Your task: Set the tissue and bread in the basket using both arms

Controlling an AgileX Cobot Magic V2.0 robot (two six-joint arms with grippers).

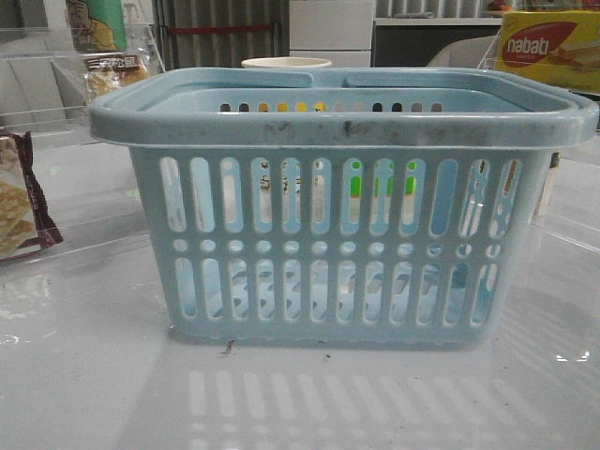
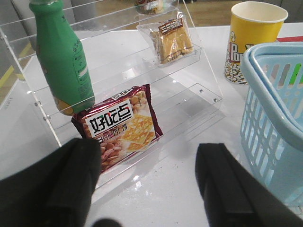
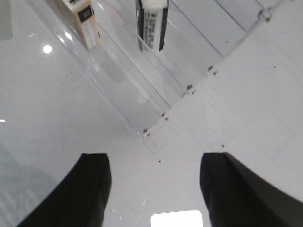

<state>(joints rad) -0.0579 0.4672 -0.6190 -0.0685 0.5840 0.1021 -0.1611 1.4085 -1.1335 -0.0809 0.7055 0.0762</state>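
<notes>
Bright overhead light glares off the glossy table (image 1: 94,375), fingers (image 2: 52,184) blurred

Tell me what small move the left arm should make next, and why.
Probably lift and reach the left gripper forward toward the bread on the upper shelf of the clear rack. Its fingers stand open and empty, low in front of the cracker bag, which is not wanted. The bread sits farther back and higher, and the basket waits beside the rack.

The basket (image 1: 342,202) stands centre, bread (image 1: 114,73) behind-left (on shelving).
</notes>
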